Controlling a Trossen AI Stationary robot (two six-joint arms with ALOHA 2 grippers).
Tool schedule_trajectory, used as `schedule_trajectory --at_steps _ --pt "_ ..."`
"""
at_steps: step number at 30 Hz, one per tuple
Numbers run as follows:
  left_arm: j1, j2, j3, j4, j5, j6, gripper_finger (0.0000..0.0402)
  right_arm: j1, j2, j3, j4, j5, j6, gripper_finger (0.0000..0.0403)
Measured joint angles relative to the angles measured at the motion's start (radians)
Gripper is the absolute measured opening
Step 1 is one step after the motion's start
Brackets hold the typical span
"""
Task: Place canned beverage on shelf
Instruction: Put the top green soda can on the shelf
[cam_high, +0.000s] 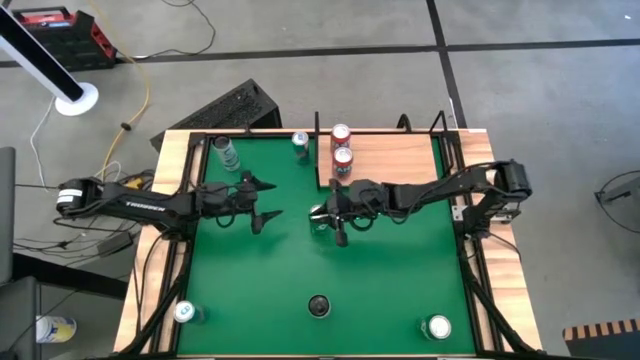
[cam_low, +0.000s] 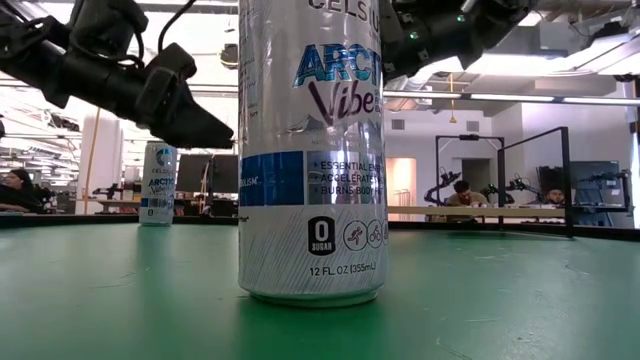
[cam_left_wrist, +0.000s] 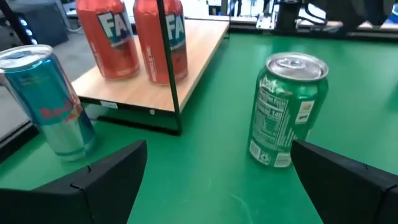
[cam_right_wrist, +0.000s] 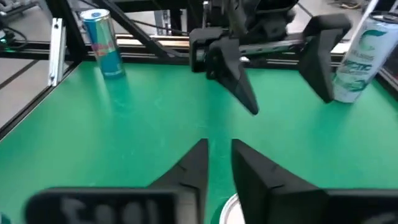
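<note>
A green can (cam_left_wrist: 287, 112) stands upright on the green table, close to the near left corner of the shelf (cam_high: 395, 160), a light-wood platform at the table's far right. Two red cans (cam_high: 342, 147) stand on the shelf's left end. My right gripper (cam_high: 328, 216) hovers over the green can, whose top shows under its fingers (cam_right_wrist: 229, 208). Only a narrow slit shows between its fingertips (cam_right_wrist: 219, 146), and it holds nothing. My left gripper (cam_high: 262, 202) is wide open to the can's left and points at it; it also shows in the right wrist view (cam_right_wrist: 273, 68).
A blue can (cam_high: 300, 141) stands at the far edge, just left of the shelf. A silver can (cam_high: 228, 152) stands at the far left. Two more cans (cam_high: 185, 312) (cam_high: 438, 326) stand at the near corners. A silver can with a dark top stands near the front middle.
</note>
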Motion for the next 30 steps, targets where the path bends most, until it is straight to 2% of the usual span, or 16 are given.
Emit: schedule_trajectory --at_steps 7,12,16,20,30 --pt "0.000 0.053 0.000 -0.003 0.002 0.061 0.0382 -0.002 -0.010 0.003 -0.040 0.087 -0.067 0.0229" --pt "0.000 0.082 -0.003 -0.003 0.049 0.096 0.0382 -0.002 -0.010 0.003 -0.061 0.108 -0.071 0.0287" --pt "0.003 0.065 -0.089 0.104 0.023 0.084 0.0382 -0.001 -0.011 0.003 -0.131 0.128 -0.030 0.0307" --pt "0.027 0.040 -0.200 0.314 -0.024 0.036 0.0382 -0.002 -0.011 0.003 -0.175 0.132 -0.020 0.0315" --pt "0.053 0.001 -0.197 0.310 -0.028 0.037 0.0382 -0.019 -0.005 0.003 -0.164 0.153 -0.023 0.0327"
